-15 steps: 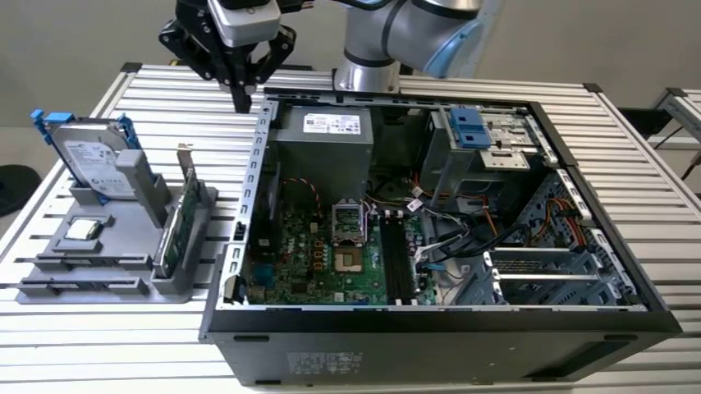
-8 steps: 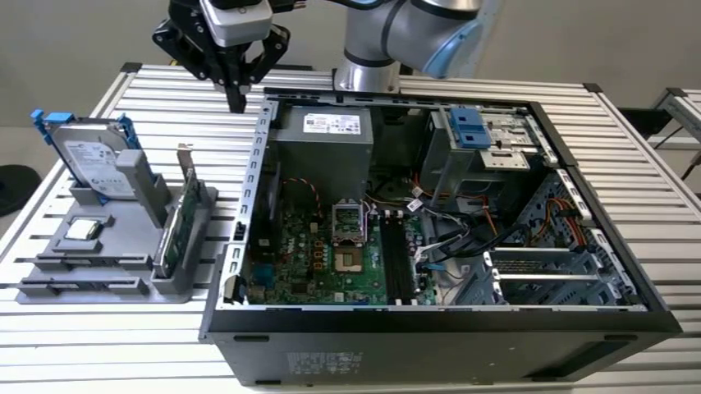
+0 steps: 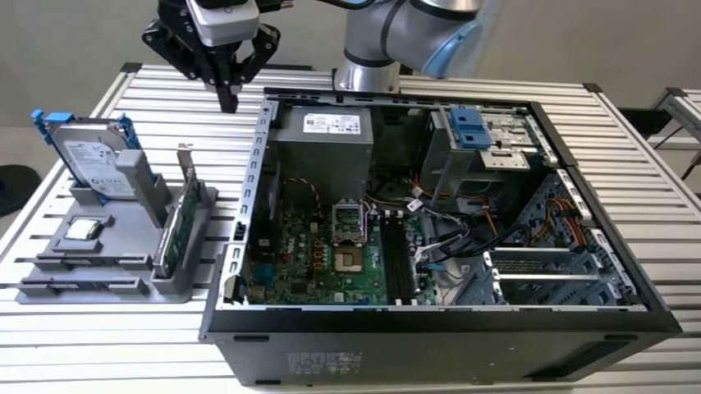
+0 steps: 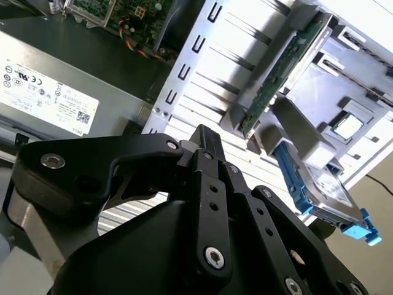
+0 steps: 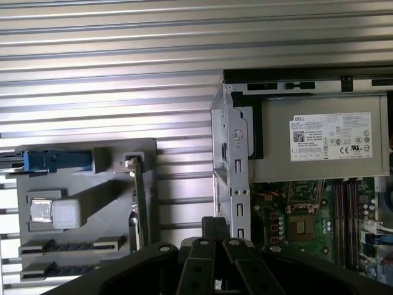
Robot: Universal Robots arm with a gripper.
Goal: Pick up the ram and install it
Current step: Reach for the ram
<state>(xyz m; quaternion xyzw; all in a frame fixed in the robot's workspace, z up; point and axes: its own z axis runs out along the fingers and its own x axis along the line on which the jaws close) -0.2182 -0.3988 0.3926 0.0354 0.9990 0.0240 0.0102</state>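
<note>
Dark thin strip, maybe the ram (image 3: 396,256), in mobo (image 3: 324,261) slot; end effector (image 3: 228,104) clamped closed, holding nothing.

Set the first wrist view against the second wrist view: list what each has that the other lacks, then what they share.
First wrist view: the motherboard's long memory slots and the white cables beside them. Second wrist view: the hard drive's broad flat face and the bolted side link of the gripper. Shared: the gripper, the power supply's label, the green card, the drive's blue rails, the grey holder.
</note>
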